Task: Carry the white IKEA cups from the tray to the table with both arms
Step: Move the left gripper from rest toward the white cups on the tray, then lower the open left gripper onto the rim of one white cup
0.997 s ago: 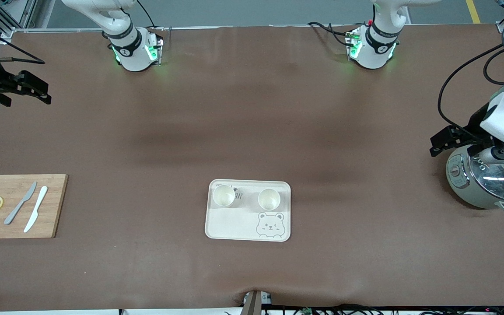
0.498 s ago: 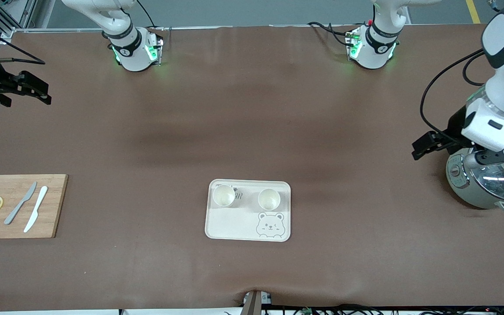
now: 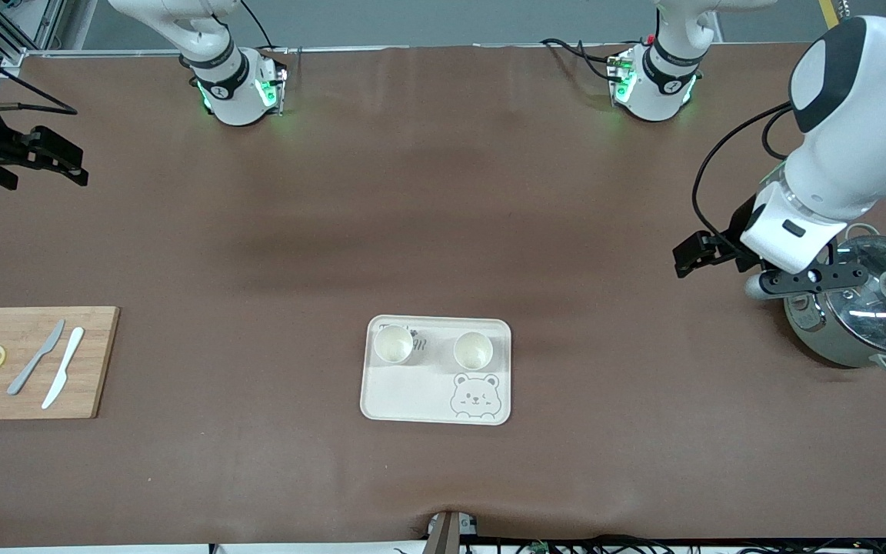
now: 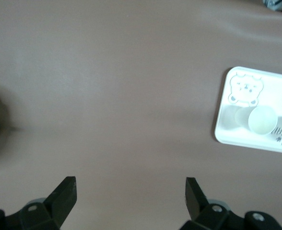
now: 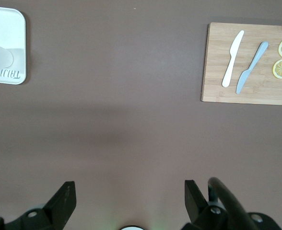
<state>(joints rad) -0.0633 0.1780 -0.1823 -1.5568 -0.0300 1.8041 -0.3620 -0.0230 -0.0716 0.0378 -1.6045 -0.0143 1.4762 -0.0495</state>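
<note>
Two white IKEA cups (image 3: 393, 344) (image 3: 473, 351) stand upright side by side on a cream bear tray (image 3: 404, 396) at the table's middle, along the tray's edge farther from the front camera. My left gripper (image 3: 691, 256) hangs open and empty over bare table beside a pot, toward the left arm's end. Its wrist view shows the left gripper (image 4: 130, 191) with wide jaws, the tray (image 4: 280, 91) and both cups (image 4: 262, 120) far off. My right gripper (image 3: 66, 158) waits open and empty at the right arm's end. The right gripper (image 5: 130, 196) sees a tray corner (image 5: 9, 28).
A grey pot with a glass lid (image 3: 866, 308) stands at the left arm's end, right by the left wrist. A wooden cutting board (image 3: 28, 362) with two knives and two lemon slices lies at the right arm's end, also the cutting board (image 5: 249, 62) in the right wrist view.
The left arm has swung from over the pot toward the table's middle, uncovering the lid. The right arm has barely moved. Cups and tray are unchanged.
</note>
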